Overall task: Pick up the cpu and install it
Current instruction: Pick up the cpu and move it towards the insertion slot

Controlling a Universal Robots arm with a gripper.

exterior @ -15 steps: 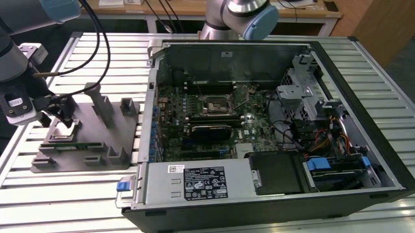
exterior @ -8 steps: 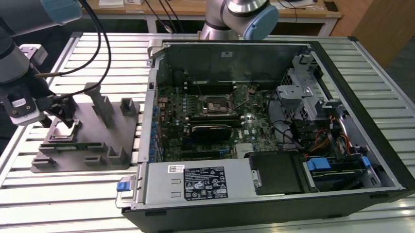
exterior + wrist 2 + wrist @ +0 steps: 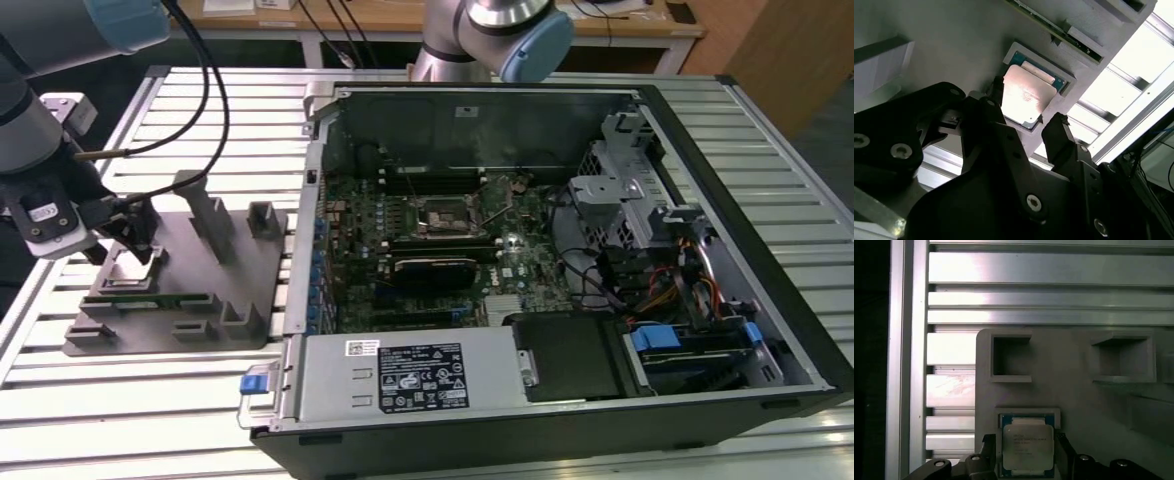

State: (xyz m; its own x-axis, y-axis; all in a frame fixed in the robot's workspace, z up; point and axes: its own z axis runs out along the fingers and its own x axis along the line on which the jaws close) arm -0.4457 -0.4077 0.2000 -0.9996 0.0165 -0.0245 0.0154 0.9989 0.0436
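My hand (image 3: 1025, 107) is released, straddling the cpu (image 3: 1028, 447), which lies in its fixture tray (image 3: 1079, 405) pocket; lifting and installing are not yet done.

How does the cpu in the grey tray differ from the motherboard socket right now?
The cpu has a shiny silver top; the socket is a dark, black-framed square. The cpu lies in a recess of the grey tray, the socket on the motherboard inside the case. The gripper straddles the cpu with open jaws; the socket lies far from it. Both are square and lie flat.
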